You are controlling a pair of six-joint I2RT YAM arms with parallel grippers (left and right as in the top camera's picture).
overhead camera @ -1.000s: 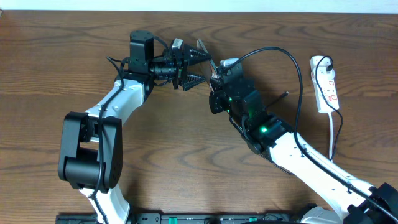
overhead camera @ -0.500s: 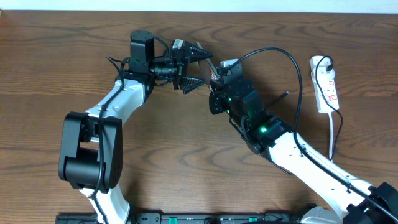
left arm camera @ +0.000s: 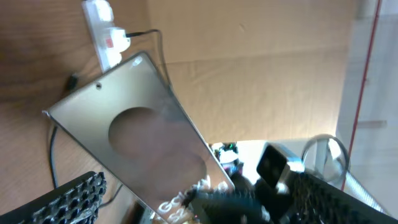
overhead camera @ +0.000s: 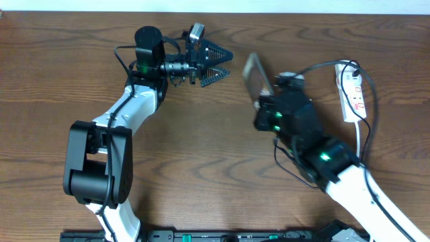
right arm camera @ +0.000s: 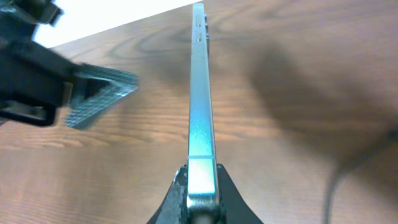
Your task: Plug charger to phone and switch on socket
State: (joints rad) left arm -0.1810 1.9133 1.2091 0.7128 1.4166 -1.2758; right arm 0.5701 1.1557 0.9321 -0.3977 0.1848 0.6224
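Right gripper [right arm camera: 200, 190]: clamped on the bottom end of the phone [overhead camera: 254, 75], holding it up off the table [overhead camera: 201, 148]. The phone stands on its long edge, top pointing away from the arm. Likely reason: gripped by one end, the phone can be carried across without dragging on the table.

Left gripper [overhead camera: 216, 60]: fingers spread wide, holding nothing. It hangs above the table at upper centre, well apart from the phone. Its camera looks onto the phone's grey-gold face and dark oval.

Socket [overhead camera: 352, 91]: flat on the table at the far right. The charger [overhead camera: 353, 68] has its black plug seated in the socket's top end. A small dark tip on the wood near the socket, seen from the left wrist, may be the charger's loose connector; too small to be sure.

Change since a second ago: both grippers were bunched together at centre. The right arm has since swung the phone toward the socket side, and the left gripper has drawn back up and away, opening wider than before. Socket unmoved.
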